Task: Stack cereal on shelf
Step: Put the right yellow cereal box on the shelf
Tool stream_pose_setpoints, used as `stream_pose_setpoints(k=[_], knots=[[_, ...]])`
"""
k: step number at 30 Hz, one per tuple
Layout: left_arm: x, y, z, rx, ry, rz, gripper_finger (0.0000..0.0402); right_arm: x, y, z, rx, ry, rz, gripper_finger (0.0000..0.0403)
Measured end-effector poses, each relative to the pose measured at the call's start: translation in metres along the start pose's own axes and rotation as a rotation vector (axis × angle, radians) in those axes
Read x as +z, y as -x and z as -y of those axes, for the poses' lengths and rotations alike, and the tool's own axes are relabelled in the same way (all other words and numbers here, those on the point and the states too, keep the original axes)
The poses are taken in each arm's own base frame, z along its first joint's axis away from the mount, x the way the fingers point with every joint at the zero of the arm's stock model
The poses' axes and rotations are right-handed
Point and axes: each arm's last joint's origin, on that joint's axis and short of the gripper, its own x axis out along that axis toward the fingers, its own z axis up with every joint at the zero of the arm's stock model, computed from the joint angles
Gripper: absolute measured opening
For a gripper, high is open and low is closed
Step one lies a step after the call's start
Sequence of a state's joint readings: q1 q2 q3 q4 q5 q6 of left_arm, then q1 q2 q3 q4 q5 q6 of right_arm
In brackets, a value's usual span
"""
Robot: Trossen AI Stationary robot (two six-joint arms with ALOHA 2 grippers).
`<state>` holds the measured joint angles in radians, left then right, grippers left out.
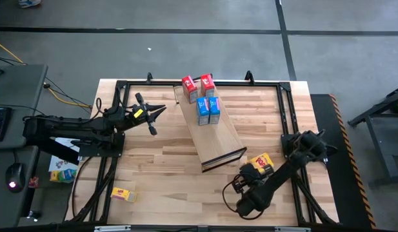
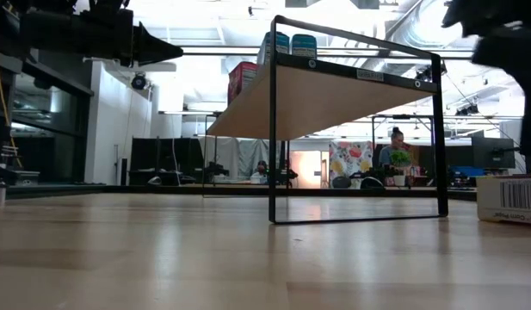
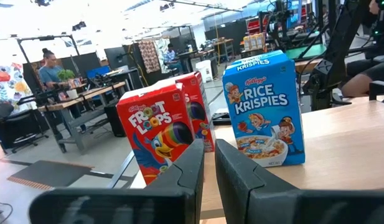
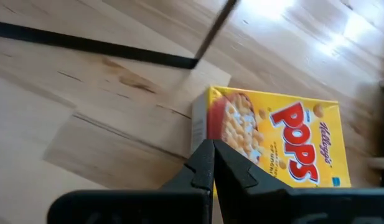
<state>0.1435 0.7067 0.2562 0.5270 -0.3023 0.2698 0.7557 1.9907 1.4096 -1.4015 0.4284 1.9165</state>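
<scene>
**A:** Where does the cereal stand, taking the shelf (image 1: 215, 138) as the mark?

**B:** Four boxes stand upright on the shelf's far half. The two red boxes (image 1: 197, 86) are at its far end, side by side. The two blue boxes (image 1: 208, 110) stand just nearer along the panel, also side by side. The shelf lies slantwise on the desk (image 1: 160, 174), its raised dark lip at the near end.

**A:** And the yellow ones?

**B:** One yellow box (image 1: 262, 161) lies flat on the desk just beside the shelf's lipped end, on its right. The other yellow box (image 1: 123, 193) lies well apart from the shelf, off toward the near left corner of the desk.

**A:** The left claw?

**B:** The left claw (image 1: 159, 111) hangs to the left of the shelf's far end, pointing at the boxes. Its fingers are almost together with only a slim gap, and nothing is between them. From its wrist camera the red boxes (image 3: 170, 127) and a blue box (image 3: 263, 106) show straight ahead.

**A:** The right one?

**B:** The right claw (image 4: 211, 163) is fully closed and empty, its tips right over the yellow box (image 4: 276, 140) by the lip. I cannot tell if they touch it.
</scene>
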Motion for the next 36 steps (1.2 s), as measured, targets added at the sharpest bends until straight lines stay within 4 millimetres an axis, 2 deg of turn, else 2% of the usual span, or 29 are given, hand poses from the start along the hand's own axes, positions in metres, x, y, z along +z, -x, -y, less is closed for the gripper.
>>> stream_pose_setpoints(k=[8, 14, 17, 25, 31, 36], knots=[[0.000, 0.000, 0.000, 0.000, 0.004, -0.002, 0.0033, 0.008, 0.005, -0.023, -0.132, 0.072, -0.010, 0.0000], [-0.001, 0.000, 0.000, -0.001, 0.005, -0.005, 0.0033, 0.008, 0.000, -0.041, -0.139, 0.102, -0.055, 0.0000], [-0.001, 0.000, 0.000, -0.006, 0.005, -0.005, 0.0033, 0.006, -0.007, -0.041, -0.171, 0.109, -0.043, 0.0000], [-0.001, 0.000, 0.000, -0.006, 0.004, -0.005, 0.0033, 0.007, -0.008, -0.041, -0.180, 0.076, -0.064, 0.0000], [-0.001, 0.000, 0.000, -0.006, 0.005, -0.005, 0.0033, 0.005, -0.023, -0.033, -0.251, 0.056, -0.065, 0.0000], [-0.001, 0.000, 0.000, -0.006, 0.005, -0.005, 0.0033, 0.009, -0.013, -0.027, -0.206, 0.011, -0.032, 0.0000]])
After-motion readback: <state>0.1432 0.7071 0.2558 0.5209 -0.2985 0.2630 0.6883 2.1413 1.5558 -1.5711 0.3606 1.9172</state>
